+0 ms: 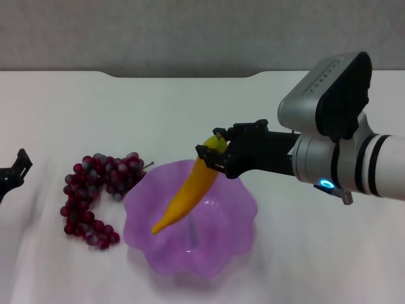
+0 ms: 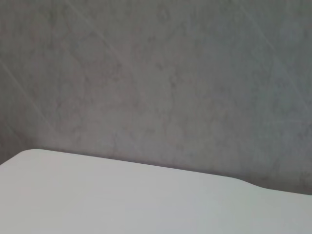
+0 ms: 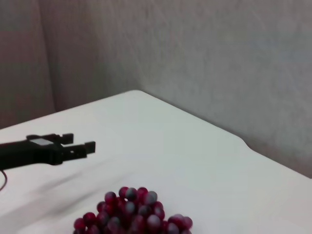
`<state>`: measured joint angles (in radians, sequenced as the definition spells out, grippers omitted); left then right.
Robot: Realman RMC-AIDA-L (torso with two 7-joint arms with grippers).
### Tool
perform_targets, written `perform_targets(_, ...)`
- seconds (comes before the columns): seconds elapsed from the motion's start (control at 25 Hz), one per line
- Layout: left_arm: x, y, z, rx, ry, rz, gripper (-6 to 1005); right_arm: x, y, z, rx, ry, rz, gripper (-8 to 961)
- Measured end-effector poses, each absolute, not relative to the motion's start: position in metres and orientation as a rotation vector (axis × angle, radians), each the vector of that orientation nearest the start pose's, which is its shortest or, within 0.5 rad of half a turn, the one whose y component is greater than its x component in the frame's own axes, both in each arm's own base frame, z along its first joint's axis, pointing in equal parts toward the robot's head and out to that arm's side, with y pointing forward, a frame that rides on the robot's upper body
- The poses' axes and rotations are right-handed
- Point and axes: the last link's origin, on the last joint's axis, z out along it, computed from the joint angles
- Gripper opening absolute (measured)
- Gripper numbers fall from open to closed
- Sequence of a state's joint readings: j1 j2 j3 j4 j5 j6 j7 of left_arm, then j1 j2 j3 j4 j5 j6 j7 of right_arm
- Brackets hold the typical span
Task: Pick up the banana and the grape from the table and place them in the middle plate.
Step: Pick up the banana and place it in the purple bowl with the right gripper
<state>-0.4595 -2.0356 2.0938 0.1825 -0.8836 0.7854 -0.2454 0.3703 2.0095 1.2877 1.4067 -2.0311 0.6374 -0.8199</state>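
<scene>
Reaching in from the right of the head view, the right gripper has its black fingers clamped on the upper end of the banana, so the fruit hangs at a slant with its lower tip pointing down into the middle plate. That tilt suits a release into the bowl: the tip is low over the purple floor, though whether it touches cannot be told. The scalloped plate sits near the front centre of the white table. Just left of it, touching or nearly touching its rim, the grape bunch lies on the tabletop, not yet moved. At the far left edge, the left gripper hangs low over the table, well apart from the fruit, probably waiting its turn for the grapes on its own side; its fingers show only partly, so their opening cannot be judged here.

From the left wrist view, only bare table and the grey wall behind it appear, which fits an arm not pointed at any fruit.

From the right wrist view, the grape bunch fills the lower edge, and beyond it the left gripper shows two short black fingers wide open, holding nothing. The banana and plate are out of this frame.
</scene>
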Motion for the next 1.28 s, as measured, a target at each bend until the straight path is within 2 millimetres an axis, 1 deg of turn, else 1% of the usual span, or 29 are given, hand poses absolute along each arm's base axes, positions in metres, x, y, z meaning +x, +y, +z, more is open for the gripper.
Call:
perform_targets(0.24,-0.380,0.349,0.001,-1.424,-0.937,-0.529,812,0.140,0.361,-0.057,-2.517,0.533,0.323,441)
perform_targets(0.4,-0.380,0.349,0.001,-1.424,-0.937,-0.529,812,0.146,0.366,-0.063,-2.528,0.555,0.286,442)
perform_targets(0.52,-0.380,0.350,0.001,-1.425,-0.936,-0.529,812,0.147,0.368,-0.066,-2.531,0.555,0.275,443)
perform_targets(0.76,-0.379,0.350,0.000,-1.427,-0.936,-0.531,812,0.147,0.371,-0.065,-2.504,0.541,0.290,444)
perform_targets(1.2,-0.378,0.351,0.000,-1.430,-0.934,-0.532,812,0.145,0.368,-0.071,-2.496,0.480,0.288,446)
perform_targets(1.28,-0.378,0.351,0.000,-1.430,-0.934,-0.533,812,0.145,0.367,-0.073,-2.493,0.466,0.288,510)
